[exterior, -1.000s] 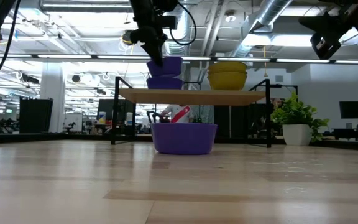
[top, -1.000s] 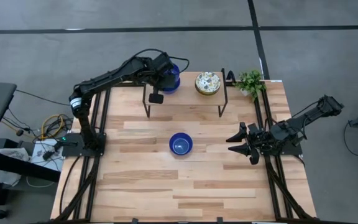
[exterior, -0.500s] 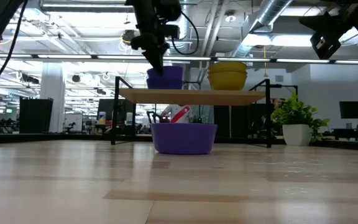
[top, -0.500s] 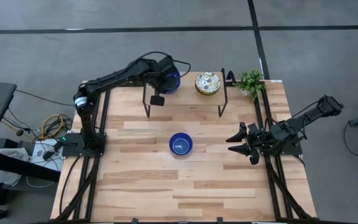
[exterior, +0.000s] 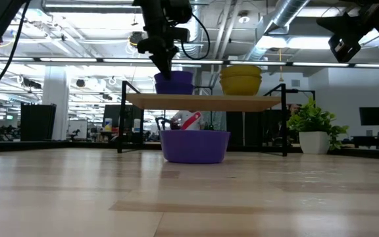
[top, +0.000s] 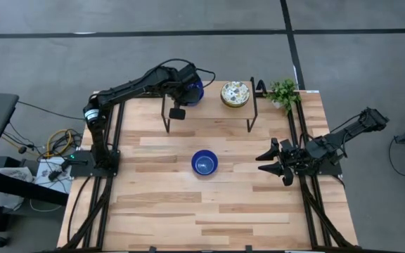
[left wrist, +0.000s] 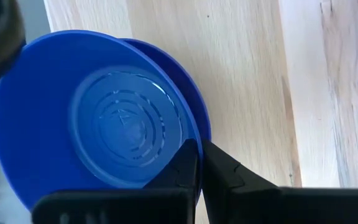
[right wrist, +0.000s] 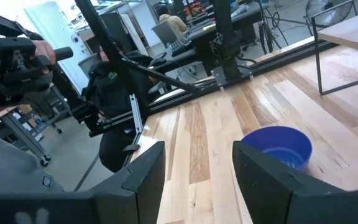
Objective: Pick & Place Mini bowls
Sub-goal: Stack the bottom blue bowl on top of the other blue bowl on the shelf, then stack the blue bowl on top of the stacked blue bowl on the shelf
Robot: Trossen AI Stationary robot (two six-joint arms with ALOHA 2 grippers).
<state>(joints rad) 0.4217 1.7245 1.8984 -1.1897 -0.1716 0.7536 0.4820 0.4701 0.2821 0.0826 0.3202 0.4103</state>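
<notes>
On the raised shelf [exterior: 202, 101] at the table's far edge, two blue mini bowls [top: 194, 90] sit nested, and my left gripper [left wrist: 199, 152] is shut on the upper one [exterior: 174, 81]. A stack of cream floral bowls [top: 235, 94] stands on the shelf to their right. A third blue bowl [top: 204, 162] rests on its base at the table's middle, also seen in the right wrist view [right wrist: 278, 147]. My right gripper [top: 267, 160] waits open near the right edge, level with that bowl. My left gripper pinches the upper blue bowl's rim [left wrist: 197, 138], one finger [left wrist: 185, 169] inside the bowl and the other [left wrist: 227, 177] outside. It comes from above, pointing down. The bowl sits upright, nested in the second blue bowl [left wrist: 199, 112] on the shelf.
A small green potted plant [top: 283, 92] stands at the far right corner beside the shelf. The shelf's black legs [top: 166, 121] reach down onto the table. Bare wood stretches across the table's near half [top: 202, 211].
My left gripper has moved down, still shut, lowering the held blue bowl from above the shelf into the other blue bowl there. In the last half second it has stayed nearly still.
</notes>
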